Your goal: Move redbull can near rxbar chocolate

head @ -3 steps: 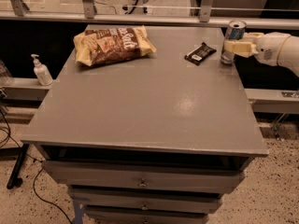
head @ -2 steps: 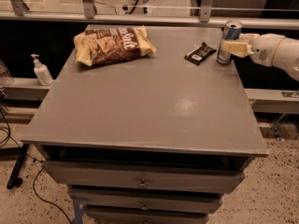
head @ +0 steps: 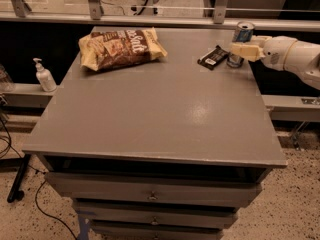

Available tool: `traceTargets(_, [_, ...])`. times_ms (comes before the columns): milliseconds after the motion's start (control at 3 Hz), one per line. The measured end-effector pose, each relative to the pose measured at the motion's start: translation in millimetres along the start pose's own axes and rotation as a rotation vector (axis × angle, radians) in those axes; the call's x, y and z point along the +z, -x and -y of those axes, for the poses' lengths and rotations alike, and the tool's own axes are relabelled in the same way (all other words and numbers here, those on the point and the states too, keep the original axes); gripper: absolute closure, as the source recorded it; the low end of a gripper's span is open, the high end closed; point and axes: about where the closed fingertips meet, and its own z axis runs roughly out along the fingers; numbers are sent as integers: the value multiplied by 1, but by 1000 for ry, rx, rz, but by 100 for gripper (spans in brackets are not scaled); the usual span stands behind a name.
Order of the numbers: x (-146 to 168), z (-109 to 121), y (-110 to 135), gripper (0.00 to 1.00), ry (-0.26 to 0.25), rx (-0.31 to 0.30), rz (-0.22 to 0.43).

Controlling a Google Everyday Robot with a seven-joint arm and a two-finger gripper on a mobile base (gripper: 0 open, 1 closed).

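The redbull can (head: 243,33), blue and silver with a silver top, stands upright at the table's far right edge. My gripper (head: 241,49) reaches in from the right on a white arm, and its cream fingers (head: 248,51) are opening around the can's middle. The rxbar chocolate (head: 213,57), a flat dark bar with a small white label, lies on the table just left of the can, almost touching its base. The can's lower part is partly hidden by the fingers.
A large yellow-and-brown snack bag (head: 120,46) lies at the table's far left. The grey table (head: 160,114) has drawers below. A white pump bottle (head: 44,75) stands on a ledge to the left. A metal railing runs behind the table.
My gripper has moved left with the redbull can in it, bringing the can closer to the rxbar chocolate. The bar and the snack bag have not moved.
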Motion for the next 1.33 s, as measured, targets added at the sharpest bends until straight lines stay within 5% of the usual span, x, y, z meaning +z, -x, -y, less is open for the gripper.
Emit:
traceTargets(333, [1,-3,-2,0,8,6,-1])
traceTargets(667, [-8,-13,-2,0,20,9,12])
traceTargets(1333, [-105,-55,26,0,21,-103,51])
